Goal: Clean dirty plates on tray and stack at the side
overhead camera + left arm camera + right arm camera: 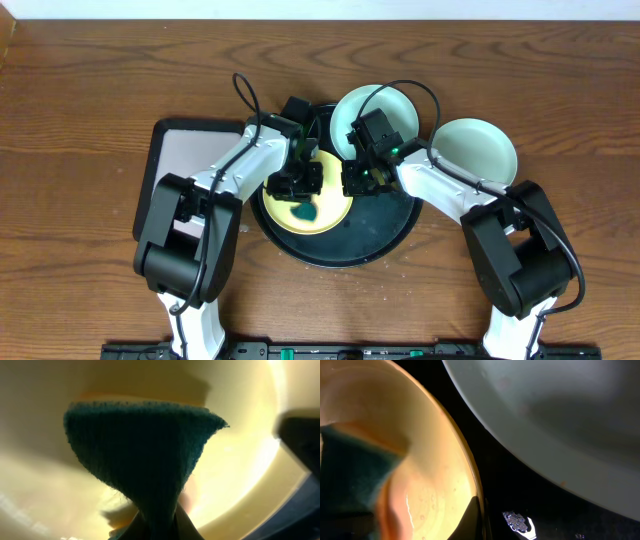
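Note:
On the round black tray (385, 225) lies the pale yellow plate (330, 205). My left gripper (297, 184) hangs over it, shut on a teal sponge (304, 213) that rests on the plate's inside. The left wrist view has the sponge (145, 450) fanning out from the gripper (157, 527) against the yellow plate (50, 485). My right gripper (355, 180) is shut on the yellow plate's right rim; the right wrist view shows the gripper (479, 507) pinching the plate (430, 475). One mint-blue plate (378, 118) overlaps the tray's far rim. Another (478, 150) sits on the table to the right.
A rectangular black-rimmed tray (170, 165) with a pale pink inside lies left of the round tray, partly under my left arm. In the right wrist view a mint-blue plate (560, 425) lies close behind the yellow one, with black tray (490, 460) between them.

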